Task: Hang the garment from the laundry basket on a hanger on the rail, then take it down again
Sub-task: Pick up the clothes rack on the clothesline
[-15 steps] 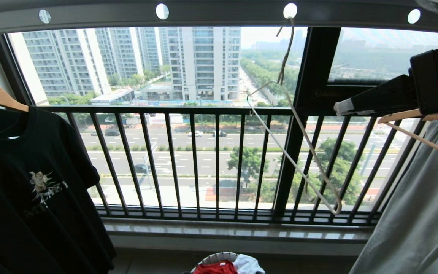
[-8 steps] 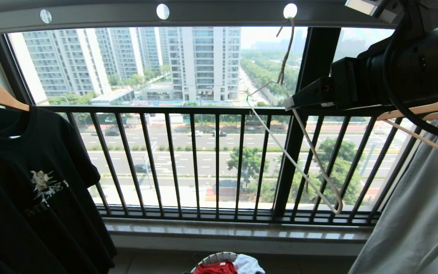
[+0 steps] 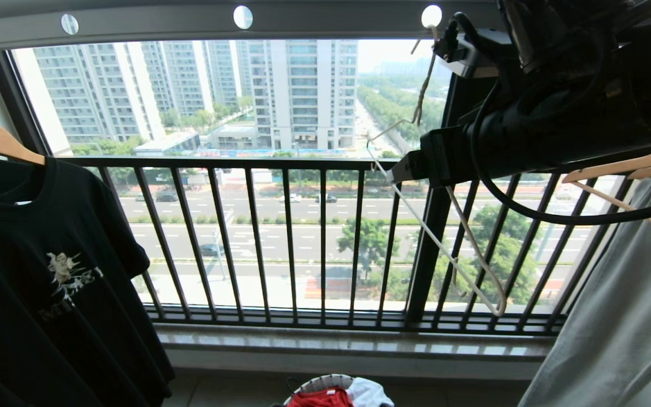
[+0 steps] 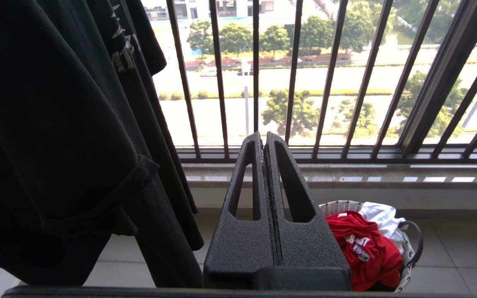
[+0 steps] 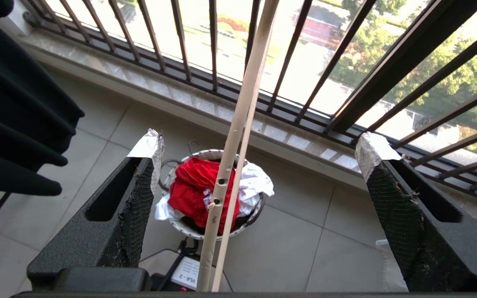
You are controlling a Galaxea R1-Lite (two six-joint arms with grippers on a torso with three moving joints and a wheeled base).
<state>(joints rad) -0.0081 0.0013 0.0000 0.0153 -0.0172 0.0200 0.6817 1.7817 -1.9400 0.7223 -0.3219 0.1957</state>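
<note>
The right pincer (image 5: 259, 149) is seen raised near the rail (image 3: 314, 20), its fingers spread wide with the hanger (image 5: 238, 124) running between them, untouched by either tip; in the head view the hanger (image 3: 444, 226) is hooked into a hole of the rail and hangs tilted and bare. The garment (image 5: 199, 190) is found lying crumpled in the laundry basket (image 5: 189, 229) on the floor, beside a white garment (image 5: 257, 184). The left pincer (image 4: 265, 142) is held low and closed on nothing, near the black T-shirt (image 4: 56, 124)
</note>
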